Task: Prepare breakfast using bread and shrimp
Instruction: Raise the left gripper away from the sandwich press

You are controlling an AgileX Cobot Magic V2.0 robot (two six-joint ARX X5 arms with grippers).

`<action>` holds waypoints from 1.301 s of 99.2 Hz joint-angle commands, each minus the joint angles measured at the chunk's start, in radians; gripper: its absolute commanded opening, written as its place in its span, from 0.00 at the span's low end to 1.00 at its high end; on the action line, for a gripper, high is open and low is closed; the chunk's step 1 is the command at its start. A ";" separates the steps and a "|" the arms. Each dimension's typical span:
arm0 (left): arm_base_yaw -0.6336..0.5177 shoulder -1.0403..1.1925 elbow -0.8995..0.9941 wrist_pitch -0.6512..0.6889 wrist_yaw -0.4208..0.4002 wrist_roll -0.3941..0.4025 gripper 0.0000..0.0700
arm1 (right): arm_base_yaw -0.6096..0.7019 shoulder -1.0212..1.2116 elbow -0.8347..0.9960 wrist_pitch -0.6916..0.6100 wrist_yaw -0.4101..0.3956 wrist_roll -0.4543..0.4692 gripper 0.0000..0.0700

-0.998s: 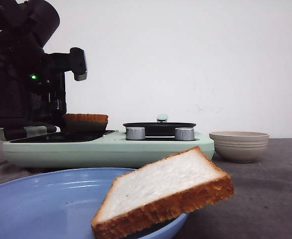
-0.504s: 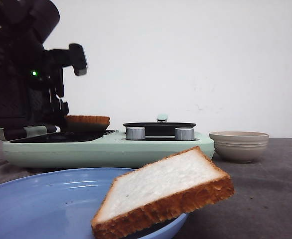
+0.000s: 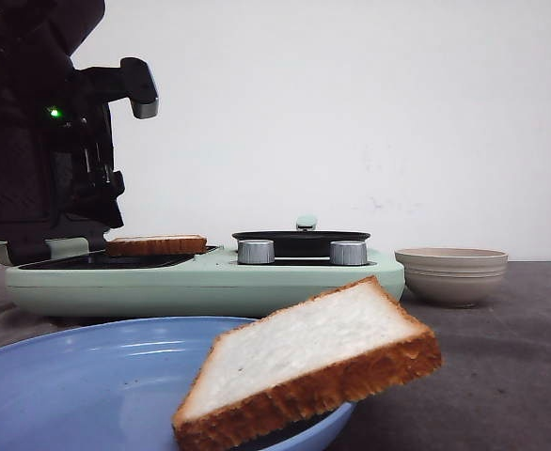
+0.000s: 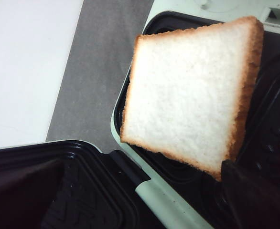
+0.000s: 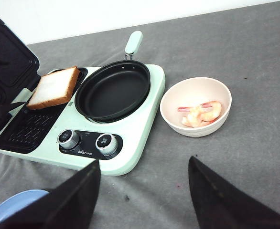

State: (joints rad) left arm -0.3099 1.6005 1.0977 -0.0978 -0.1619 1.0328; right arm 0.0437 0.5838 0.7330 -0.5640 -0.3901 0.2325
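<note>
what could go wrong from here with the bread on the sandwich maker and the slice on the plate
The bread slice sits crooked on the grill plate, one corner over the rim toward the frying pan, so closing the lid could pinch it off-centre. The second slice overhangs the blue plate edge and might tip off if nudged. The left hand is close to the bread and could drag it when retreating.

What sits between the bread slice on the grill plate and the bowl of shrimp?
In the right wrist view, the black frying pan sits between the bread slice and the bowl of shrimp.
</note>
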 commanded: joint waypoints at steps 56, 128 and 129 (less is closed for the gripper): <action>-0.005 -0.296 0.027 0.011 -0.005 -0.448 0.90 | 0.001 0.003 0.015 0.010 -0.002 -0.008 0.51; -0.004 -0.722 0.027 -0.259 -0.003 -0.734 0.26 | 0.001 0.003 0.015 0.009 -0.003 -0.004 0.51; -0.004 -0.725 0.027 -0.267 -0.003 -0.737 0.26 | 0.001 0.003 0.015 0.009 -0.003 -0.004 0.51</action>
State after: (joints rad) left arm -0.3099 0.8833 1.1007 -0.3351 -0.1619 0.3218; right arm 0.0437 0.5838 0.7330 -0.5640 -0.3904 0.2325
